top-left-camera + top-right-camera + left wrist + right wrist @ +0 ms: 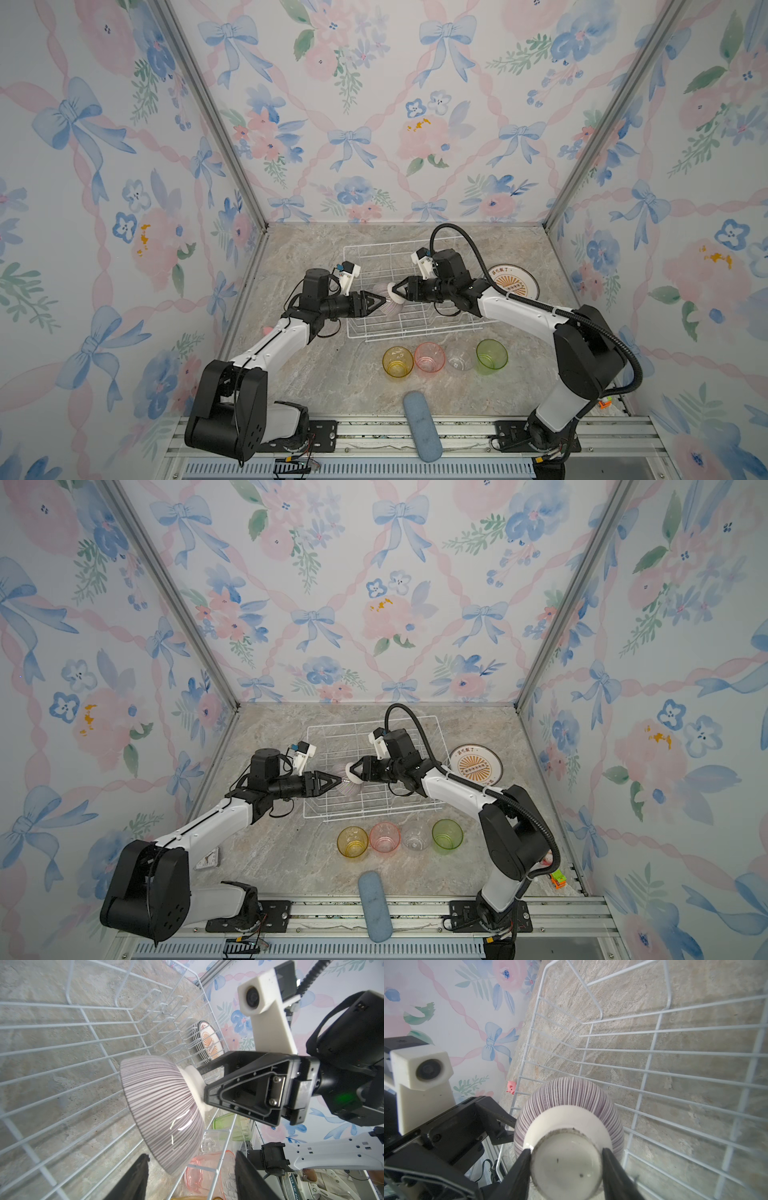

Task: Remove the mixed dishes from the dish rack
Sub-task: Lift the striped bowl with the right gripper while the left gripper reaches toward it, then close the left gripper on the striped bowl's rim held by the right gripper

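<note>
Dish rack: white wire, mid-table. No dishes are visible on its floor or prongs, apart from the one held over it.

Plates: stacked flat on the table, just beside the rack's right end and outside it.

Striped bowl: the only dish within the rack's outline. It is over the left half and clear of the wire floor. It is tipped on its side, with its axis level and running left to right. The white foot points to the right arm and the mouth to the left arm.

Tumblers: yellow, pink, clear and green. They stand in a row on the table, just in front of the rack.

Right gripper: clamped on the bowl's foot, one finger on each side of the ring, and carrying the bowl.

Left gripper: jaws apart, meeting the bowl from the mouth side. Its fingers straddle the near edge of the rim. One finger is close to the wall and the other stands clear of it, so there is no grip yet.

Judgement: this looks like a hand-over. Both grippers lie on the bowl's axis at opposite ends. The left has only the thin rim to pinch, so it should close on the rim before the right lets go of the foot. A slip would drop the bowl onto the wires.
</note>
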Robot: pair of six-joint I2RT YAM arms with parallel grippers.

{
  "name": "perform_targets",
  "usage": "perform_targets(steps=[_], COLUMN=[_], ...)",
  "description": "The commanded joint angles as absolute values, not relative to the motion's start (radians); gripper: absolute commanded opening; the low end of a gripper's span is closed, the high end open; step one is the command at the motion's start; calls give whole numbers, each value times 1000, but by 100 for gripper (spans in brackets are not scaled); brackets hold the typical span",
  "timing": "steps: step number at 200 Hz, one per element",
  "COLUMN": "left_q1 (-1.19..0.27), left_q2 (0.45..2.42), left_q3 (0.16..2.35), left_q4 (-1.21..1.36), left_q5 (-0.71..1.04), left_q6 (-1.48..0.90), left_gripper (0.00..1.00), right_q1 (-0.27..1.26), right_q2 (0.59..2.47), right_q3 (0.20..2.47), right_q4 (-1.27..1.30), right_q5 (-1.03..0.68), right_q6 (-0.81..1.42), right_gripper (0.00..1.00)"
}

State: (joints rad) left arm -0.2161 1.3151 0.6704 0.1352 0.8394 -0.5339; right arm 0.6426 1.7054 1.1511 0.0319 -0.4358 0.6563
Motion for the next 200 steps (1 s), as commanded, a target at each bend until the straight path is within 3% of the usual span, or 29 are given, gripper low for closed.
perform_targets(steps=[1,24,68,200], left_q1=[-211,-211,-211,-208], left_q2=[1342,1363,1354,1310], left_q3=[664,668,663,658], left_q4=[182,191,212,274], left_q5=[876,894,909,954], left_q6=[-560,-564,-563,-584], left_gripper=[57,51,50,35], right_q1=[638,638,640,643], right_q2=[1660,1664,1680,1721], right_q3=[1138,1138,1128,1114], right_q4=[142,160,198,292], right_q5=[-483,-495,-514,-572], right_q6=[701,714,740,808], right_gripper=[22,22,22,22])
